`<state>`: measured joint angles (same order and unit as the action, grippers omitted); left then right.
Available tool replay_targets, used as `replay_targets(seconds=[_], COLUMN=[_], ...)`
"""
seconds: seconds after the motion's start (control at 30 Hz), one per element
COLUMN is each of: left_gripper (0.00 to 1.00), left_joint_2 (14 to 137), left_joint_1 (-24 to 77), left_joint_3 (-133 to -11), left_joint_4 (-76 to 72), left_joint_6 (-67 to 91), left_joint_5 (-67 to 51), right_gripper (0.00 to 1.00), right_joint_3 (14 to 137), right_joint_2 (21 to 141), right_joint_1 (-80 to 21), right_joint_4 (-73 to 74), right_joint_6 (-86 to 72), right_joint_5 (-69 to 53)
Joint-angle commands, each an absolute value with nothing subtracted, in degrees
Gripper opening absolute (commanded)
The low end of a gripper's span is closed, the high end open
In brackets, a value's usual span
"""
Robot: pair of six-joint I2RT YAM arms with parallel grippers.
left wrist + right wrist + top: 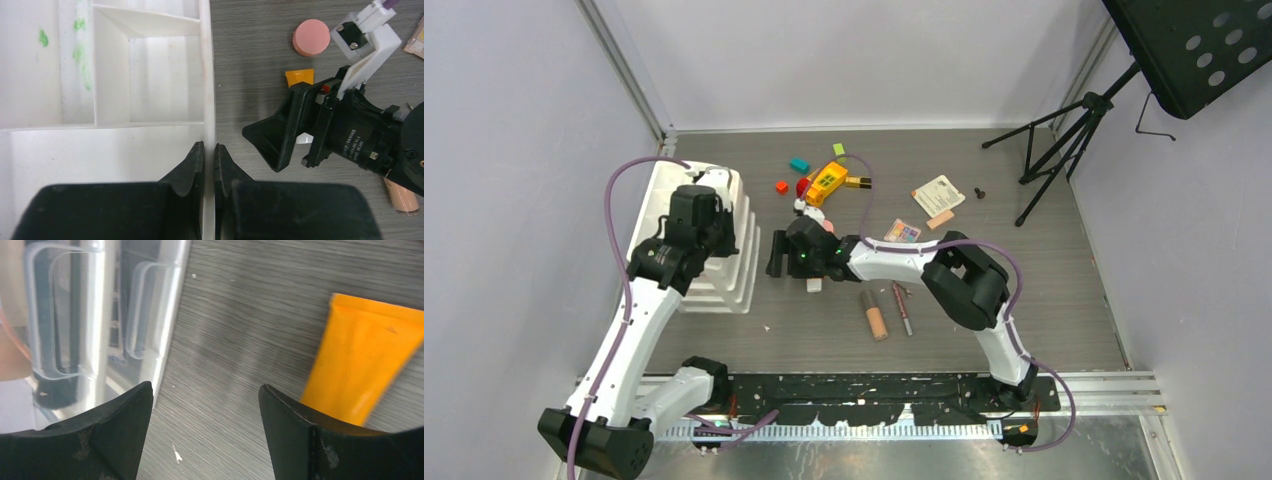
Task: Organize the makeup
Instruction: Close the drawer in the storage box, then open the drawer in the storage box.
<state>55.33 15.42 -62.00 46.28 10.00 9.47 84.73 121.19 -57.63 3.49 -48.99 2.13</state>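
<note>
We are looking first at the left jaws. They are pressing together on the right-hand wall of the white tray (208, 75), one finger inside the tray and one outside, high above the counter (250, 60). The thin wall is sitting pinched between them. The tray compartments beyond the left jaws are showing only green smudges.

To the right of that grip, the right jaws are hanging spread wide over bare counter, near the tray wall but not touching it, and they are gripping nothing. The orange tube (365, 365) is lying just outside the right-hand finger and partly behind it, not in the gap. In the left wrist view its orange end is poking out from under the right wrist.

Past the right jaws, the pink compact (311, 37) is resting flat beside the wrist camera mount. Further right, behind the right jaws, the beige tube (875, 316) and the red pencil (902, 308) are lying side by side, with an eyeshadow palette (902, 232) farther back.
</note>
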Motion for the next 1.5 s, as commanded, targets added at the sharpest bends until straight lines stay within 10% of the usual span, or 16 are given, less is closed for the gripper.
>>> replay_targets(seconds=[0.0,0.57,1.47], left_gripper=[0.0,0.0,0.0], left_joint_2=[52.47,48.85,46.06], left_joint_1=[15.64,15.64,15.64], left_joint_3=[-65.18,-68.35,-65.57], left_joint_4=[39.54,35.2,31.22], left_joint_6=[9.6,15.73,18.37], left_joint_5=[9.12,10.05,11.7], right_gripper=[0.82,0.75,0.57], right_joint_3=[80.28,65.64,62.82], right_joint_2=[113.59,103.55,122.41], right_joint_1=[-55.77,-49.69,-48.59], right_joint_4=[-1.88,-20.42,-59.0], right_joint_6=[-48.32,-56.99,-82.8], right_joint_5=[5.51,-6.74,-17.28])
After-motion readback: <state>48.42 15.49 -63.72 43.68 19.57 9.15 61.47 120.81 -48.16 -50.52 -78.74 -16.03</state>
